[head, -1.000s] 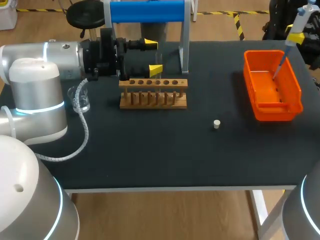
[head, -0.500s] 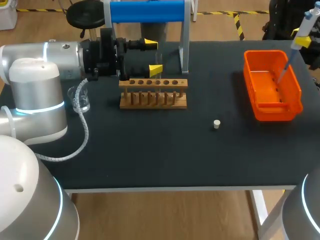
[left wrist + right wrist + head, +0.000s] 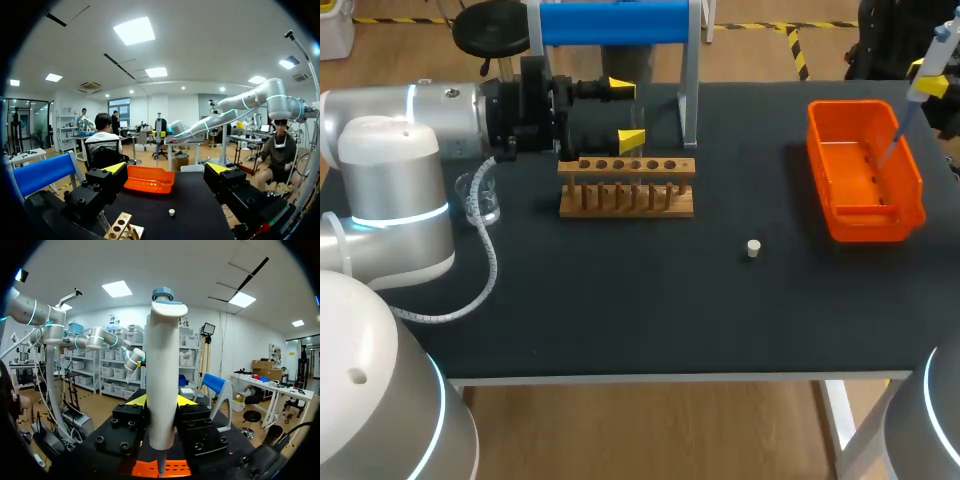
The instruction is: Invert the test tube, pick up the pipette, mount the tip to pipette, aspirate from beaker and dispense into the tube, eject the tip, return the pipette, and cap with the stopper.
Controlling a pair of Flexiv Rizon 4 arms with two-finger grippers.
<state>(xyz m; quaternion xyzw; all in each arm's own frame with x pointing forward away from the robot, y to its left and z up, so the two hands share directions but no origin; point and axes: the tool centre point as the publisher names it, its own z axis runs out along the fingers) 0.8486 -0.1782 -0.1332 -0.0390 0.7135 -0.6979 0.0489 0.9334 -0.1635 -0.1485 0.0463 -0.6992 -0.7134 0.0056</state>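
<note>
R gripper [image 3: 928,82] clamped on pipette [image 3: 906,112], tilted, lower end over orange bin [image 3: 865,222] at table's right. L gripper [image 3: 626,114] wide open, empty, just behind wooden rack [image 3: 625,186]. Loose stopper [image 3: 753,248] mid-table.

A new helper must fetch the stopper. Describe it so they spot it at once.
On the black table, look between the wooden rack and the orange bin, a little nearer the front edge. The stopper is the small pale plug sitting alone on bare tabletop, touching nothing.
</note>
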